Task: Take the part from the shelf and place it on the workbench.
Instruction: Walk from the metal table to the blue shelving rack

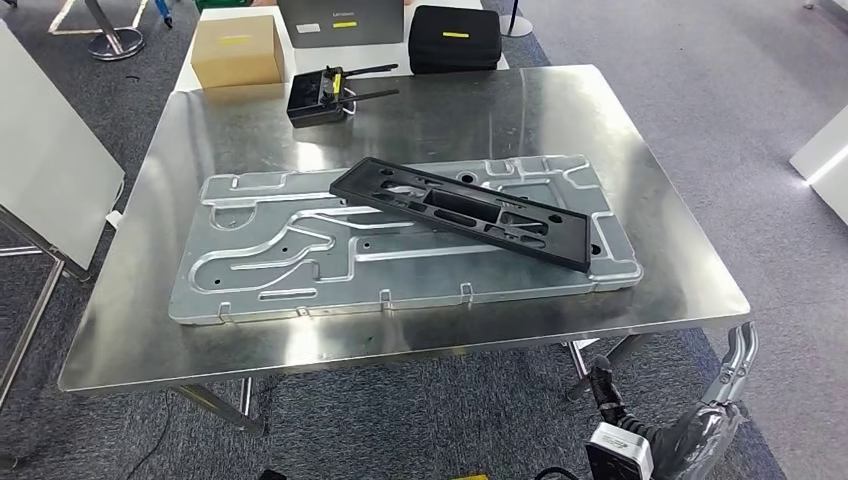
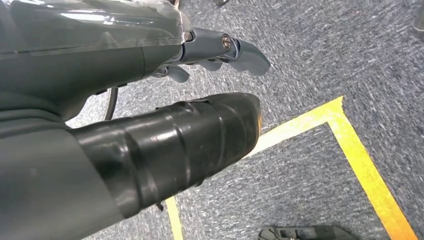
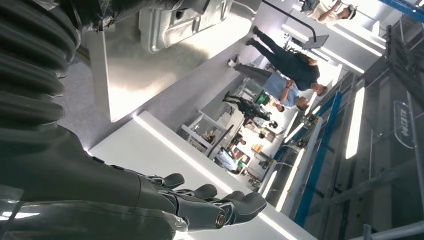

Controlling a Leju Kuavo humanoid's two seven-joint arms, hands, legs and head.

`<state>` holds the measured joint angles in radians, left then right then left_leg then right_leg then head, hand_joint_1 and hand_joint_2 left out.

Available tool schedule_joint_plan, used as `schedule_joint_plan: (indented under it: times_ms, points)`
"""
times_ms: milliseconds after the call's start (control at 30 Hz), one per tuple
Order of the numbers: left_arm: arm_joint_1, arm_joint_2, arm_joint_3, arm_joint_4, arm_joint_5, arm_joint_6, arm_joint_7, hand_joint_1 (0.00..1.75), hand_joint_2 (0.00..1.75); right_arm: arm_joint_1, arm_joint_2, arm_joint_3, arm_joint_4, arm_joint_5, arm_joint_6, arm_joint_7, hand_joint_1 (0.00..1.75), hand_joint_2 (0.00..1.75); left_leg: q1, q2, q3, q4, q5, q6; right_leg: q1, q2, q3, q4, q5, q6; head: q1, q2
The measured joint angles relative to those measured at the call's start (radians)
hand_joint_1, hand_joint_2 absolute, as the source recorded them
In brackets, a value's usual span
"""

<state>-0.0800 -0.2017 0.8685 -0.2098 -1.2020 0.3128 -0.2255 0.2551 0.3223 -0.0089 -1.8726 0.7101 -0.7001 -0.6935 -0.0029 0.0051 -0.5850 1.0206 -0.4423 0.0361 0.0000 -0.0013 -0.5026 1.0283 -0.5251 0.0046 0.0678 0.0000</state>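
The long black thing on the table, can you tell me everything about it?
The black part is a long, flat frame, plastic by its look, with slots and small holes cut through it. It lies slantwise on the big grey metal plate on the shiny table. Only the plate touches it; no hand holds it.

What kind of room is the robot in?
Probably a workshop or robot test hall: a steel workbench bearing a stamped metal panel and a black plastic part, with yellow floor tape on grey carpet.

workshop: steel workbench (image 1: 150,330), floor tape (image 2: 360,160)
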Motion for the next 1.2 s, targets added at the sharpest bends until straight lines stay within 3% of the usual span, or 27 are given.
schedule_joint_plan:
  times_ms: [67,133,200,267,300,333,367,433,500,533,633,700,767,800,833,867,900,967,1033,1067,1133,1167,1200]
  points:
    - [-0.001,0.0,0.001,0.0,-0.001,0.0,0.0,0.0,0.0,0.0,0.001,-0.001,-0.001,-0.001,0.0,0.0,0.0,1.75,0.002,0.001,-0.001,-0.002,0.01,-0.012,0.005,-0.001,0.003,-0.018,0.009,-0.005,0.0,0.0]
    - [-0.001,0.0,0.002,0.0,-0.002,-0.001,0.0,0.0,0.0,0.0,0.003,-0.003,-0.002,-0.003,0.0,0.0,0.0,1.75,0.003,0.001,-0.009,0.004,0.004,-0.023,0.0,-0.003,-0.003,-0.032,0.025,-0.016,0.0,0.0]
    - [-0.001,0.0,0.002,0.0,-0.003,-0.001,0.001,0.0,0.0,0.0,0.007,-0.004,-0.002,-0.004,0.0,0.0,0.0,1.75,0.005,-0.001,-0.032,0.063,-0.057,-0.034,-0.007,-0.007,-0.018,-0.043,0.048,-0.031,-0.002,0.0]
    - [-0.001,0.0,0.002,0.0,-0.003,-0.001,0.001,0.0,0.0,0.001,0.008,-0.006,-0.002,-0.006,0.0,0.0,0.0,1.75,0.01,-0.002,-0.068,0.18,-0.143,-0.043,-0.006,-0.009,-0.041,-0.04,0.064,-0.036,-0.004,0.0]
    - [-0.001,0.001,0.002,0.0,-0.003,-0.001,0.002,0.0,0.0,0.001,0.009,-0.006,-0.002,-0.006,0.0,0.0,0.0,1.75,0.013,-0.002,-0.079,0.233,-0.169,-0.047,-0.006,-0.01,-0.055,-0.036,0.071,-0.035,-0.004,0.0]
    - [0.0,0.001,0.002,0.0,-0.003,-0.001,0.002,0.0,0.0,0.001,0.009,-0.007,-0.002,-0.006,0.0,0.0,0.0,1.75,0.016,-0.002,-0.076,0.258,-0.173,-0.052,-0.007,-0.01,-0.069,-0.031,0.077,-0.032,-0.004,0.0]
    - [0.0,0.001,0.002,0.0,-0.003,-0.001,0.002,0.0,0.0,0.001,0.009,-0.007,-0.002,-0.006,0.0,0.0,0.0,1.75,0.019,-0.002,-0.056,0.248,-0.158,-0.056,-0.008,-0.011,-0.084,-0.024,0.083,-0.029,-0.004,0.0]
    - [-0.002,0.002,0.002,0.0,-0.003,-0.001,0.002,0.0,0.0,0.001,0.009,-0.008,-0.002,-0.007,0.0,0.0,0.0,1.75,0.026,-0.002,0.031,0.13,-0.113,-0.064,-0.013,-0.011,-0.112,-0.005,0.092,-0.02,-0.004,0.0]
    - [-0.004,0.003,0.002,0.0,-0.005,-0.001,0.002,0.0,0.0,0.001,0.009,-0.008,-0.002,-0.007,0.0,-0.001,0.0,1.75,0.024,-0.006,0.098,0.022,-0.097,-0.057,-0.014,-0.01,-0.131,0.013,0.1,-0.008,-0.003,0.0]
    - [-0.005,0.003,0.002,0.0,-0.006,-0.001,0.002,0.0,0.0,0.001,0.009,-0.008,-0.002,-0.007,0.0,-0.001,0.0,1.75,0.021,-0.008,0.106,0.001,-0.102,-0.05,-0.013,-0.01,-0.135,0.017,0.105,-0.001,-0.003,0.0]
    - [-0.005,0.003,0.003,0.0,-0.007,-0.001,0.002,0.0,0.0,0.003,0.009,-0.01,-0.002,-0.008,0.0,-0.002,0.0,1.75,0.017,-0.008,0.091,-0.004,-0.085,-0.023,-0.015,-0.007,-0.141,0.017,0.117,0.02,-0.003,0.0]
    - [-0.007,0.003,0.004,0.0,-0.007,-0.003,0.003,0.0,0.0,0.005,0.009,-0.011,-0.002,-0.009,0.0,-0.002,0.0,1.75,0.019,-0.003,0.073,-0.01,-0.063,-0.005,-0.019,-0.004,-0.158,0.059,0.065,0.029,-0.003,0.0]
    - [-0.009,0.004,0.004,0.0,-0.007,-0.005,0.003,0.0,0.0,0.006,0.009,-0.011,-0.002,-0.012,0.0,-0.002,0.0,1.75,0.017,-0.001,0.048,-0.01,-0.042,0.004,-0.02,-0.003,-0.189,0.169,-0.036,0.034,-0.002,0.0]
    - [-0.009,0.004,0.004,0.0,-0.007,-0.006,0.003,0.0,0.0,0.006,0.009,-0.012,-0.002,-0.013,0.0,-0.002,0.0,1.75,0.016,0.0,0.034,-0.009,-0.031,0.006,-0.02,-0.003,-0.202,0.233,-0.073,0.036,-0.003,0.0]
    - [-0.008,0.004,0.004,0.0,-0.007,-0.007,0.003,0.0,0.0,0.006,0.009,-0.012,-0.002,-0.015,0.0,-0.002,0.0,1.75,0.014,0.002,0.019,-0.007,-0.02,0.006,-0.02,-0.003,-0.205,0.28,-0.089,0.036,-0.003,0.0]
    - [-0.008,0.004,0.004,0.0,-0.007,-0.008,0.003,0.0,0.0,0.006,0.009,-0.013,-0.001,-0.018,0.0,-0.002,0.0,1.75,0.012,0.003,0.004,-0.006,-0.009,0.006,-0.02,-0.003,-0.194,0.297,-0.083,0.035,-0.003,0.0]
    - [-0.008,0.004,0.004,0.0,-0.007,-0.008,0.003,0.0,0.0,0.006,0.009,-0.013,0.0,-0.021,0.0,-0.002,0.0,1.75,0.01,0.003,-0.01,-0.005,0.001,0.005,-0.019,-0.002,-0.163,0.274,-0.06,0.032,-0.003,0.0]
    - [-0.008,0.004,0.004,0.0,-0.007,-0.008,0.004,0.0,0.0,0.005,0.009,-0.013,0.0,-0.03,0.0,-0.002,0.0,1.75,0.006,0.002,-0.029,-0.003,0.018,0.001,-0.014,-0.001,-0.052,0.134,-0.021,0.017,-0.003,0.0]
    - [-0.008,0.004,0.004,0.0,-0.007,-0.009,0.004,0.0,0.0,0.003,0.009,-0.013,0.001,-0.037,0.0,-0.002,0.0,1.75,0.004,0.002,-0.037,-0.004,0.035,-0.008,-0.005,-0.002,0.039,-0.002,-0.021,0.004,-0.003,0.0]
    - [-0.008,0.004,0.004,0.0,-0.007,-0.009,0.005,0.0,0.0,0.002,0.009,-0.013,0.001,-0.039,0.0,-0.002,0.0,1.75,0.005,0.002,-0.039,-0.006,0.043,-0.015,-0.001,-0.002,0.056,-0.034,-0.026,0.0,-0.003,0.0]
    - [-0.008,0.005,0.004,0.0,-0.007,-0.011,0.005,0.0,0.0,0.002,0.009,-0.014,0.003,-0.043,0.0,-0.001,0.0,1.75,0.009,0.003,-0.041,-0.011,0.057,-0.028,0.0,-0.004,0.049,-0.049,-0.01,-0.008,-0.001,0.0]
    - [-0.008,0.005,0.004,0.0,-0.007,-0.011,0.005,0.0,0.0,0.001,0.009,-0.014,0.005,-0.044,0.0,0.0,0.0,1.75,0.011,0.002,-0.046,-0.005,0.047,-0.034,-0.002,-0.005,0.041,-0.055,0.001,-0.013,-0.001,0.0]
    - [-0.008,0.006,0.005,0.0,-0.006,-0.011,0.005,0.0,0.0,0.001,0.009,-0.014,0.007,-0.046,0.0,0.002,0.0,1.75,0.012,0.001,-0.055,0.016,0.018,-0.038,-0.005,-0.007,0.032,-0.059,0.014,-0.019,-0.002,0.0]
